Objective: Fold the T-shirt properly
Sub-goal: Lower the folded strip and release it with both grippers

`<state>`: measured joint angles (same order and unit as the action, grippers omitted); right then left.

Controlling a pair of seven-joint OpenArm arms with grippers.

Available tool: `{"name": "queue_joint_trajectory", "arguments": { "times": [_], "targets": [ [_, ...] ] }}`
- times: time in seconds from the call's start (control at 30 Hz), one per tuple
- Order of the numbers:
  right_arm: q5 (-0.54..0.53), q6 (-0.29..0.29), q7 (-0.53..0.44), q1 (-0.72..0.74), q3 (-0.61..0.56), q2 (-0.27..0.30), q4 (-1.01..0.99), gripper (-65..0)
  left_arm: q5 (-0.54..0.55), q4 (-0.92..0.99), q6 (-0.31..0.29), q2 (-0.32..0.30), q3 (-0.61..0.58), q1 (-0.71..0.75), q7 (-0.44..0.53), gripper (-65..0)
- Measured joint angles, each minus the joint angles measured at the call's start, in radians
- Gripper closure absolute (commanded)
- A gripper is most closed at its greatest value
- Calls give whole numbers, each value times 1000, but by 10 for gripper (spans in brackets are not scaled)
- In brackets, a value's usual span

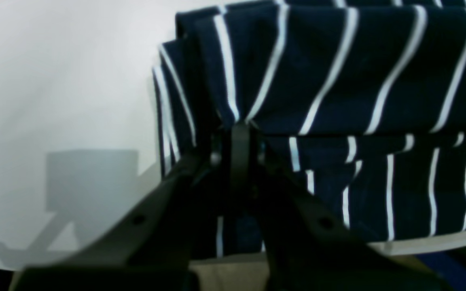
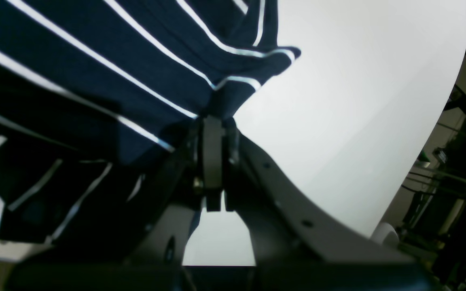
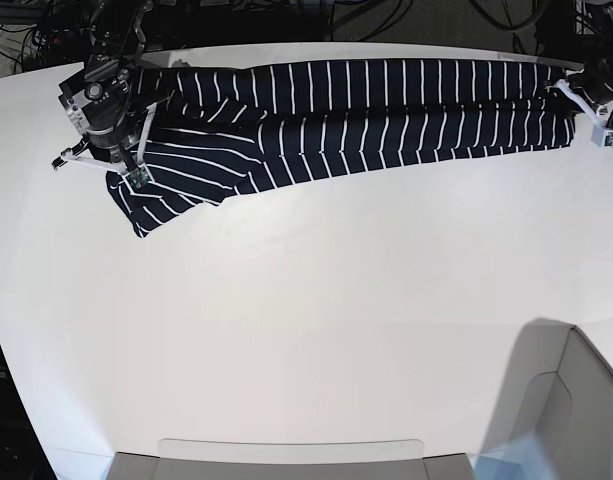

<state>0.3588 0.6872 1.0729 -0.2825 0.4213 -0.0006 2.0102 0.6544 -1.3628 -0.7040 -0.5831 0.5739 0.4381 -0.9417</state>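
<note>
The dark navy T-shirt (image 3: 366, 110) with thin white stripes lies stretched in a long folded band along the table's far edge. In the left wrist view, my left gripper (image 1: 239, 127) has its jaws together on a bunched edge of the T-shirt (image 1: 338, 72), at the band's right end in the base view. My right gripper (image 2: 214, 119) is shut on a corner of the T-shirt (image 2: 75, 81). In the base view that arm (image 3: 106, 110) stands at the band's left end, where a flap of fabric hangs toward the front.
The white table (image 3: 306, 320) spreads out in front of the shirt. A grey tray-like edge (image 3: 286, 455) sits at the near rim and a grey box corner (image 3: 576, 400) at the near right. Dark cables and frames crowd the space behind the far edge.
</note>
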Motion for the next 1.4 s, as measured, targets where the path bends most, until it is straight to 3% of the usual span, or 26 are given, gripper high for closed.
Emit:
{"name": "queue_joint_trajectory", "arguments": {
  "times": [0.13, 0.3, 0.47, 0.6, 0.8, 1.0, 1.3, 1.4],
  "targets": [
    [0, 0, 0, -3, 0, 2, -20, 0, 0, 2, -1, -1, 8, 0, 0, -230],
    [4, 0, -16, 0, 0, 3, -39, 0, 1, 2, -1, -1, 9, 0, -1, -235],
    [14, 0, -159, -17, 0, 2, -77, 0, 0, 2, 0, -1, 12, -5, -8, -235],
    [22, 0, -165, -27, 0, -3, -120, 0, -15, -7, 4, 32, 104, -8, -25, -243],
    [23, 0, -173, -19, 0, -2, -137, 0, -24, -170, 7, 34, 147, 27, -46, -362],
    [23, 0, -173, -5, 0, -3, -139, 0, -29, -180, 8, 44, 146, 31, -106, -363],
    [23, 0, -175, -3, 0, -3, -140, 0, -26, -59, 7, 38, 137, -11, -105, -365],
    [23, 0, -176, -3, 0, -2, -140, 0, -30, -32, 11, 18, 58, -5, -106, -366]
  ]
}}
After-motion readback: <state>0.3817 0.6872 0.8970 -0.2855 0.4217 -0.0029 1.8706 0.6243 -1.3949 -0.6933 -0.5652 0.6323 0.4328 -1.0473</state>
